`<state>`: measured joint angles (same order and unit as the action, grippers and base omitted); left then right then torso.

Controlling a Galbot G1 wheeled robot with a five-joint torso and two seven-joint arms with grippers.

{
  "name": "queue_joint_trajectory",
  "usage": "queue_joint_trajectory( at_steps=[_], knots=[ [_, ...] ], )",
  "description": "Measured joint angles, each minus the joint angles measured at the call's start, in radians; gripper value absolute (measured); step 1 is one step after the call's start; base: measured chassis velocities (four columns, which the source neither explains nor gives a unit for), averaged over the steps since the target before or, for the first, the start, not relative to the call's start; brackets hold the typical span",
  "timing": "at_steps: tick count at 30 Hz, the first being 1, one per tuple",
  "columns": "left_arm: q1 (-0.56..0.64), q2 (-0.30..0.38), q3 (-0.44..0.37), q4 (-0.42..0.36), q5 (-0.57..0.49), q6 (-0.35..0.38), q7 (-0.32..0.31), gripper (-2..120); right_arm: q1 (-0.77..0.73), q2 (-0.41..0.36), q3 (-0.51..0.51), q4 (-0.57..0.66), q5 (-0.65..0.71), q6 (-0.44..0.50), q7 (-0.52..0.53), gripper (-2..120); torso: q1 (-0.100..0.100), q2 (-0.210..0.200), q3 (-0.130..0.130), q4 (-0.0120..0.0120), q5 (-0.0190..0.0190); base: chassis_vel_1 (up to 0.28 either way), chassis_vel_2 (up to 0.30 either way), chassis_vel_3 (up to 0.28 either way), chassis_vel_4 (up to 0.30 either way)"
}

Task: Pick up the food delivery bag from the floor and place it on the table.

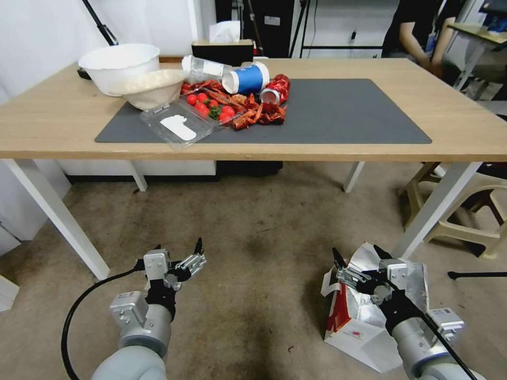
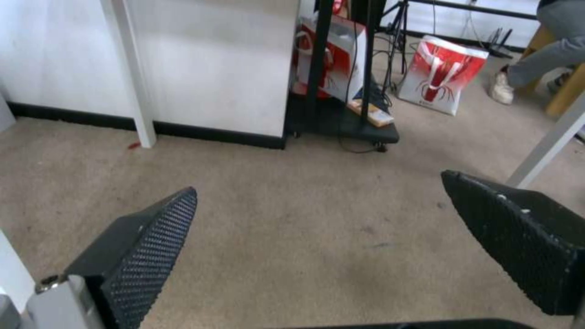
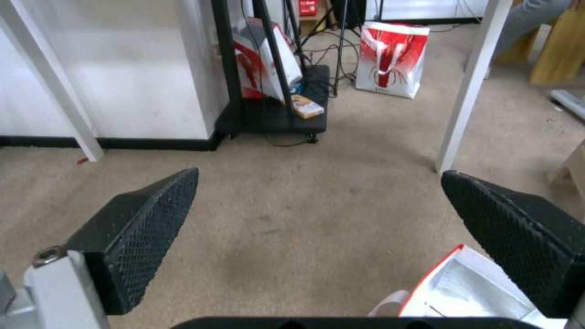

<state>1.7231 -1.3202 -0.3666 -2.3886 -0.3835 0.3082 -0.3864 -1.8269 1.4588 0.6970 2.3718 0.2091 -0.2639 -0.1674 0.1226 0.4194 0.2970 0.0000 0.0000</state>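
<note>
Food delivery bag (image 1: 364, 322) upright on floor (image 1: 253, 253), directly beneath right gripper (image 1: 359, 264), jaws spread wide, not touching; left gripper (image 1: 179, 253) well apart, jaws open

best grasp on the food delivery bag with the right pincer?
Probably the white handle loop at the open top of the food delivery bag, approached from above. The bag stands on the floor with its mouth up, foil lining exposed, and the open right pincer hangs over that mouth. The left pincer waits open, apart.
</note>
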Motion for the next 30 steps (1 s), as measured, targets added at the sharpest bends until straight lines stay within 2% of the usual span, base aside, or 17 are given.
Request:
queue_joint_trajectory(
  at_steps=[5, 11, 16, 30],
  knots=[
    [0.000, 0.000, 0.000, -0.001, 0.000, 0.000, -0.001, 100, 0.000, 0.000, 0.000, -0.001, 0.000, 0.000, -0.001, 100, -0.005, -0.015, -0.011, 0.0000, 0.0000, 0.000, 0.000, 0.000, 0.000],
    [0.002, -0.001, 0.001, -0.004, -0.001, 0.001, -0.004, 100, 0.002, 0.000, -0.003, -0.003, 0.000, -0.001, -0.003, 100, -0.021, -0.062, -0.041, 0.0000, 0.0000, 0.000, 0.000, 0.000, 0.000],
    [0.003, -0.002, 0.002, -0.005, 0.000, 0.002, -0.004, 100, 0.002, 0.000, -0.002, -0.004, -0.001, -0.002, -0.003, 100, -0.026, -0.078, -0.052, 0.0000, 0.0000, 0.000, 0.000, 0.000, 0.000],
    [0.011, -0.003, 0.002, -0.008, -0.003, -0.003, -0.003, 100, -0.002, -0.003, 0.001, -0.009, -0.006, -0.002, -0.008, 100, -0.051, -0.158, -0.107, 0.0000, 0.0001, 0.000, 0.000, 0.000, 0.000]
  ],
)
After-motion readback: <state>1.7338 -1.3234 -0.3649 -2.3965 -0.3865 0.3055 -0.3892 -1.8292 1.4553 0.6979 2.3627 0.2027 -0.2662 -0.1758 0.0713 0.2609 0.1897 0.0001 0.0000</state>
